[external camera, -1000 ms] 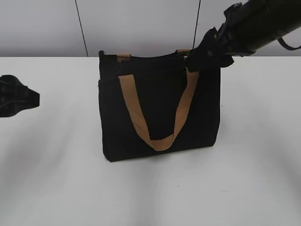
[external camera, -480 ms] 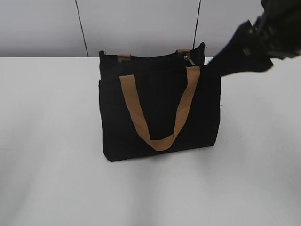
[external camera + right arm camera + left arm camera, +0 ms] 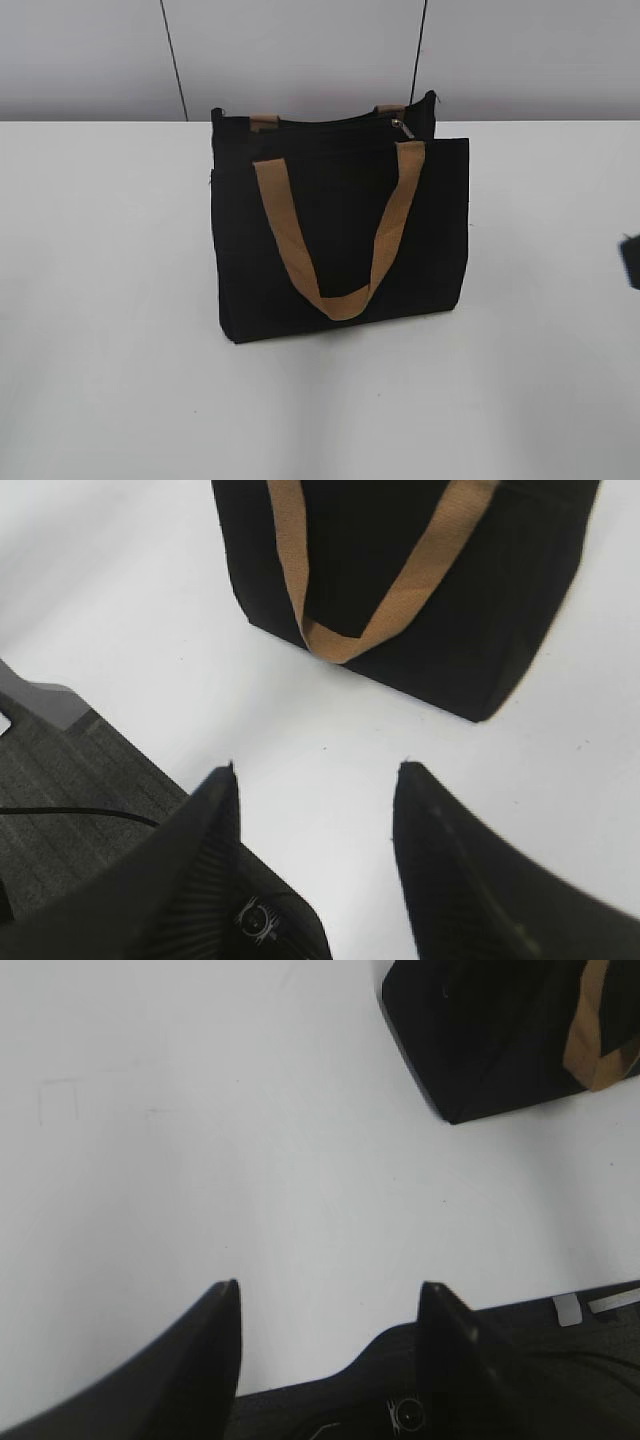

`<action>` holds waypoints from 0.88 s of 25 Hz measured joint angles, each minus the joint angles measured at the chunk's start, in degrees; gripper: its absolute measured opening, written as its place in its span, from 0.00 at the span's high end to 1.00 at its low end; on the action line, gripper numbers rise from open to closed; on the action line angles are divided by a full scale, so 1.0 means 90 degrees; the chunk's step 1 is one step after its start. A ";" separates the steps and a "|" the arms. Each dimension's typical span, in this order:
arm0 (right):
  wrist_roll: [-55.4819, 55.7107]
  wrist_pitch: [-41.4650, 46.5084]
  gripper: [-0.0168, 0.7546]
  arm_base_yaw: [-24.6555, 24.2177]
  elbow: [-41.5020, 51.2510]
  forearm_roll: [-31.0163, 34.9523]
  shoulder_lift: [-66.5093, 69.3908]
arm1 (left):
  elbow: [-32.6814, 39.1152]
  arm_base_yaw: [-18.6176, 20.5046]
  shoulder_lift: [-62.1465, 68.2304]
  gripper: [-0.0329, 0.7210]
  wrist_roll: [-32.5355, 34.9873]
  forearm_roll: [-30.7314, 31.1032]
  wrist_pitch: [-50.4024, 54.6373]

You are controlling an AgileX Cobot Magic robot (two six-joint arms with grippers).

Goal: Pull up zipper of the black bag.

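Black bag standing upright on the white table, roughly mid-table, tan handle drooping down the front face in a U. Silvery pull tab sitting up on the bag's top edge, toward the bag's right-hand corner as seen from the exterior camera, just above where the handle's right strap meets the fabric. Zipper running along that same top edge back toward the bag's other corner; too dark and too thin to say for sure whether the teeth are meshed or gaping, so hard to call the job finished. Best guess: looks about wrapped up, with both arms still drawing back away from the bag. Left gripper hanging over bare table, near the bag's lower corner, fingers spread wide, nothing between them. Right gripper same story, hovering in front of the bag's front face, jaws apart and empty, only white table showing in the gap. If anything is left, probably just confirming the slider is at the end of its run.
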 joint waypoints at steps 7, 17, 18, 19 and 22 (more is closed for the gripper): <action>0.1569 0.0935 0.47 0.0000 0.0375 -0.1476 -0.2115 | 0.0000 0.0000 -0.1409 0.40 0.0246 0.0000 0.0533; 0.2482 0.1617 0.51 0.0000 0.0511 -0.2695 -0.4121 | 0.0337 0.0000 -0.2247 0.40 0.0484 0.0000 0.0490; 0.2553 0.1617 0.52 0.0000 0.0632 -0.2725 -0.4243 | 0.0344 0.0000 -0.2247 0.40 0.0484 0.0000 0.0419; 0.2626 0.1617 0.52 0.0000 0.0784 -0.2748 -0.4347 | 0.0344 0.0000 -0.2247 0.40 0.0484 0.0000 0.0323; 0.2822 0.1624 0.53 0.0000 0.1277 -0.2779 -0.4569 | 0.0411 0.0000 -0.2258 0.40 0.0491 0.0000 0.0001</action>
